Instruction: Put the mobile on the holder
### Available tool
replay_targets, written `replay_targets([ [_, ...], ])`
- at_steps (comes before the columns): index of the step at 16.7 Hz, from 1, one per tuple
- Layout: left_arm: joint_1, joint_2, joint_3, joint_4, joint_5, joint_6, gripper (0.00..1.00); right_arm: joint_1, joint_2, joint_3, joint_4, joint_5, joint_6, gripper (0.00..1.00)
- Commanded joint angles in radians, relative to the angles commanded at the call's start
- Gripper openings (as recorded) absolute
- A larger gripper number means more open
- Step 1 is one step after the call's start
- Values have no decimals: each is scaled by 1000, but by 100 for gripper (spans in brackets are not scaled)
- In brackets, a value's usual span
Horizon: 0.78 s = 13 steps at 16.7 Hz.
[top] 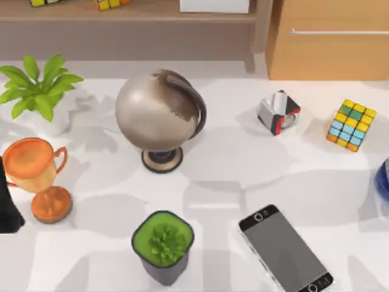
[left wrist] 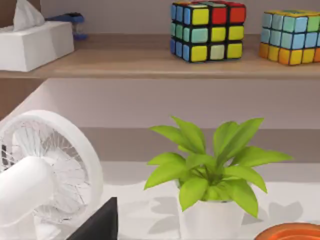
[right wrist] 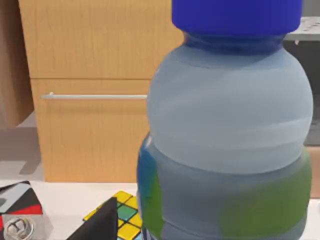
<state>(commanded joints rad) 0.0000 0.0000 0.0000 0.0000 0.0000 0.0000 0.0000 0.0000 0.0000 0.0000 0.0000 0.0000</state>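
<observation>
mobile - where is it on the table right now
In the top view the mobile lies flat and askew near the table's front edge, right of centre, just right of the dark-potted plant and in front of the holder.

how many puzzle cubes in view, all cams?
3: one puzzle cube on the table's right side by the grey-red holder, and a black-framed cube beside a pastel cube on the shelf. More may be hidden.

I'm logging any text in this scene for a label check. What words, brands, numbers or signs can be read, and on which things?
None can be read.
The mobile: plain grey screen, no text.
The bottle: blue and green label bands, no lettering legible.
The small red, black and white holder: coloured patches, no readable text.
The cubes, globe and trophy: no writing.
</observation>
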Motion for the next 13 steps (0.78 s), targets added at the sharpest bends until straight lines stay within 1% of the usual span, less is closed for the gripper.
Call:
replay_targets([
  [3,0,0,0,0,0,0,100,12,11,12,-9,-1,6,100],
  [5,0,0,0,0,0,0,100,64,65,65,-47,-2,30,100],
  [9,0,0,0,0,0,0,100,255,299,267,-203,1,106,100],
  [13,0,0,0,0,0,0,100,466,694,517,-428,9,178,100],
])
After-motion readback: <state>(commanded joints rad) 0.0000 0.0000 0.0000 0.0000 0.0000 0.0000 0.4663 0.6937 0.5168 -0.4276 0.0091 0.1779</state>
